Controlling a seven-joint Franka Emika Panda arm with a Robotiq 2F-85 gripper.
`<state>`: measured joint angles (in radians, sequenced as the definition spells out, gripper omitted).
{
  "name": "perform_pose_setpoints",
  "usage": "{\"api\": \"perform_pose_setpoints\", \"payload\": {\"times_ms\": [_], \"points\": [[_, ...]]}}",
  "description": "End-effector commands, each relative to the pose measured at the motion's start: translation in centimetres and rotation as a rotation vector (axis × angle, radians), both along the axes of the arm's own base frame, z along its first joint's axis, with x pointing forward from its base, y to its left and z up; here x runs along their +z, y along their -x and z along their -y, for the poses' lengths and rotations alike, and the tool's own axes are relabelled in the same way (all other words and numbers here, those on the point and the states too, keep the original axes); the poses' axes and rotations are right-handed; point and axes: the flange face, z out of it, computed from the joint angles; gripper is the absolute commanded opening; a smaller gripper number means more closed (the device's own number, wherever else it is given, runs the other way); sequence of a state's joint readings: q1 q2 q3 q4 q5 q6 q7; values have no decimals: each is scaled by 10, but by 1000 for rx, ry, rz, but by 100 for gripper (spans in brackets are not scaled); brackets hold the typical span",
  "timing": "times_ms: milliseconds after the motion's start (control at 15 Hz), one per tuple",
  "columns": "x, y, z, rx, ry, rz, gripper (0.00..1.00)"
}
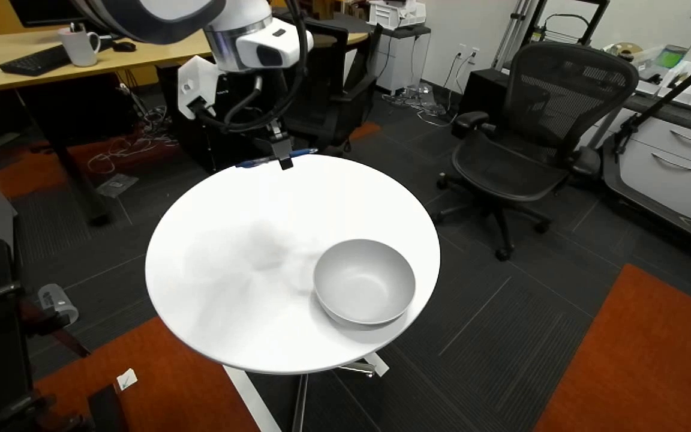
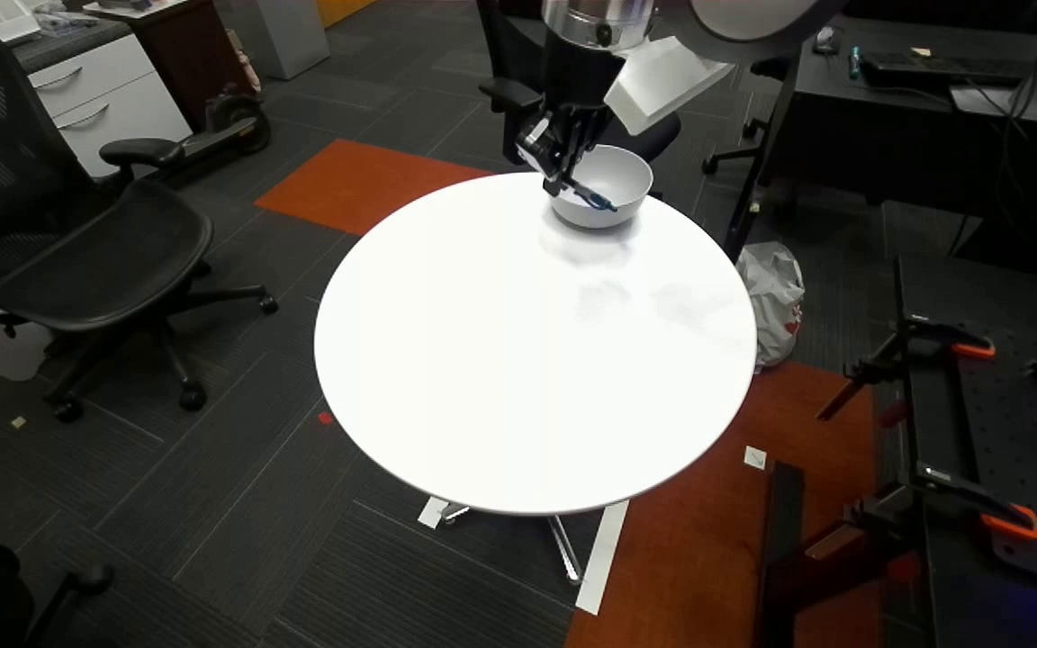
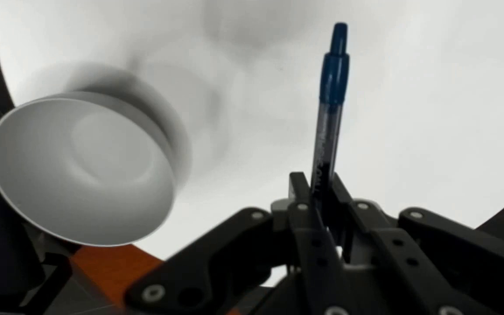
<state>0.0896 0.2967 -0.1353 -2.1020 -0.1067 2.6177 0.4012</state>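
Observation:
My gripper (image 3: 318, 181) is shut on a blue pen (image 3: 334, 78), gripping its clear barrel, with the blue clicker end pointing away from the fingers. Part of the barrel is hidden between the black fingers. In an exterior view the pen (image 1: 254, 162) sticks out on both sides of the gripper (image 1: 284, 157), held above the far edge of the round white table (image 1: 231, 210). A grey-white bowl (image 1: 363, 285) sits upright on that table, apart from the gripper. In the wrist view the bowl (image 3: 103, 175) is at the left, its visible inside bare.
A black mesh chair (image 1: 513, 162) stands beside the table. Behind the arm is a wooden desk with a mug (image 1: 80, 47) and keyboard (image 1: 36, 60). A dark bench (image 2: 1005, 432) with orange-tipped clamps lies on another side of the table.

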Motion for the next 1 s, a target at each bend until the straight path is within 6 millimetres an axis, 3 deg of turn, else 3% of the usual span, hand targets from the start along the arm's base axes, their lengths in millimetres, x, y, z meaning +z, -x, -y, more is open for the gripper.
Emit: {"api": "perform_pose_setpoints", "payload": {"times_ms": [0,333,933], "points": [[-4,19,-36,171,-27,7,3],[-42,27,-81,303,-74,-73,3],[-105,32,-119,339,-74,-58,3]]}}
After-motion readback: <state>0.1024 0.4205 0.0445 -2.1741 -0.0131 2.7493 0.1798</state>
